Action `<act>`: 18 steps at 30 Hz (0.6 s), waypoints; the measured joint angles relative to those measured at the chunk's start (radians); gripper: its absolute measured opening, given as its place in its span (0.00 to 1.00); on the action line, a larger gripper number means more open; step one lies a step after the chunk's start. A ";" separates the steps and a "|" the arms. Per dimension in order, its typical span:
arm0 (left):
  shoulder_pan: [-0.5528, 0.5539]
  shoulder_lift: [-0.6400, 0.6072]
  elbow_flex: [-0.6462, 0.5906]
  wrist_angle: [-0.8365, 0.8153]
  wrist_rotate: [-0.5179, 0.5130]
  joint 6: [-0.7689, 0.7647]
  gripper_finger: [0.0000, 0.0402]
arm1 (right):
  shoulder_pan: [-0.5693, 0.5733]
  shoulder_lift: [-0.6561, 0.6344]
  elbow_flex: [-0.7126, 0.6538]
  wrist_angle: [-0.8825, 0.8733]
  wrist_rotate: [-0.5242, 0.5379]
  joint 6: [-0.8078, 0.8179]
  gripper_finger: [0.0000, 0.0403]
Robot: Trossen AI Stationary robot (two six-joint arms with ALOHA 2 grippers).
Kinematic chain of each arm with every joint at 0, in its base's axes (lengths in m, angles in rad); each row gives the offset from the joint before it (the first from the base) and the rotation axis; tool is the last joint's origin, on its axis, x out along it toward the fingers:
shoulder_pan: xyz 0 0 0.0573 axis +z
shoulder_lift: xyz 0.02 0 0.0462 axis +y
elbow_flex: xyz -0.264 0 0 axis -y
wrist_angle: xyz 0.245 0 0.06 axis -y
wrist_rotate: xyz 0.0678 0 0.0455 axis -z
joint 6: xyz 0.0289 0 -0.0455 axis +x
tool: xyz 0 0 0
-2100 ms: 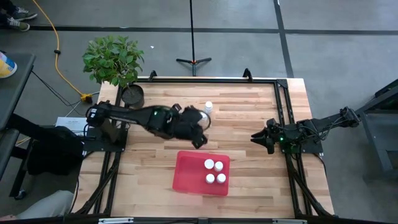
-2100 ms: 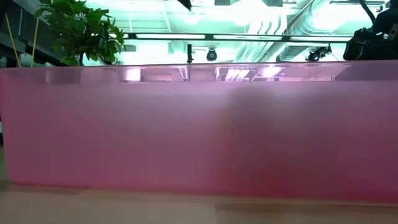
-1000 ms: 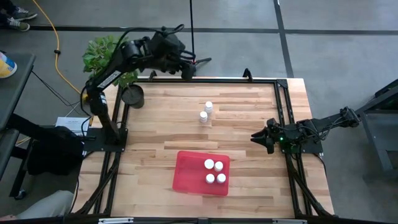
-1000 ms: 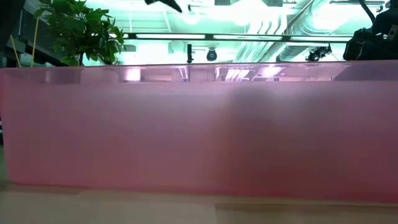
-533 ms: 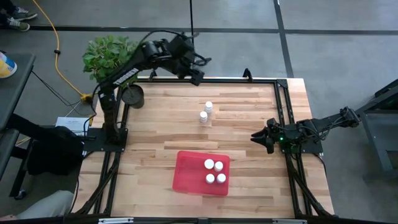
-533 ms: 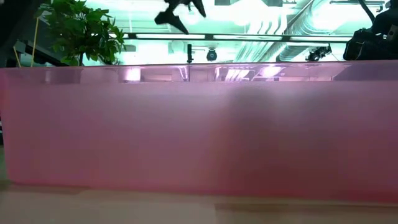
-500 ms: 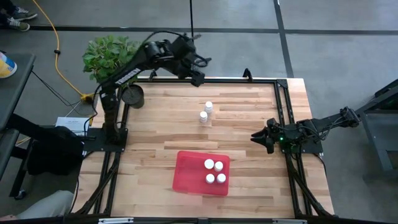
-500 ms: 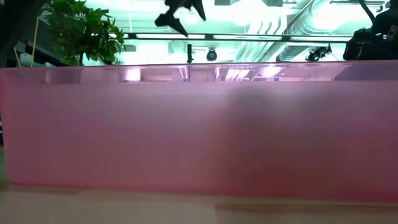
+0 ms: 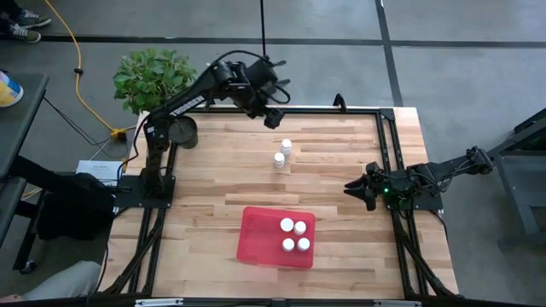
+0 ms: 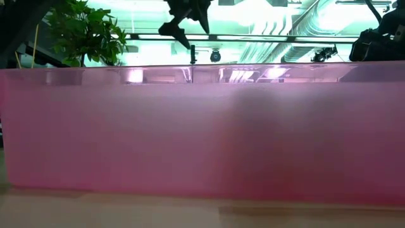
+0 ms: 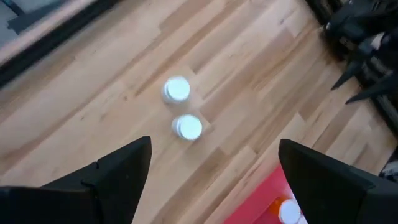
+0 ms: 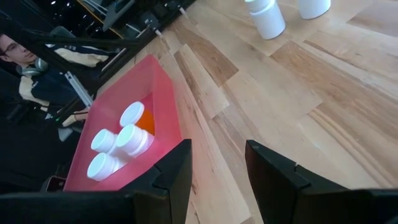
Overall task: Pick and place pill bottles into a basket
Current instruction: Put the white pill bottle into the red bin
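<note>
Since a second ago my left arm has swung from beyond the table's far edge, over by the leafy green potted plant [image 9: 153,77], toward the middle, and its left gripper [image 9: 275,111] now hangs high above the far part of the pale wooden slatted table [image 9: 213,222]. Its fingers stand wide apart with nothing between them; I see that plainly in the left wrist view, where the two dark fingers [image 11: 112,177] frame bare wood.

Below and just ahead of that gripper, two small white-capped pill bottles [image 9: 282,153] stand upright on the table, just beside each other, well apart from the flat red rectangular plastic tray [image 9: 256,234]. The tray lies near the table's front edge, and four more white-capped bottles [image 9: 294,236] stand clustered in its right half; at least one shows an orange body in the right wrist view.

On the right side of the table I have the right gripper [image 9: 357,189] parked low, its fingers drawn close together and empty, pointing toward the table's middle.

From the low view, the tray's pink wall [image 10: 202,133] fills nearly everything.
</note>
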 joint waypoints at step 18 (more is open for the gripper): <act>-0.092 0.163 0.000 -0.031 -0.109 0.000 0.95 | 0.000 0.005 0.000 0.000 0.017 0.003 0.35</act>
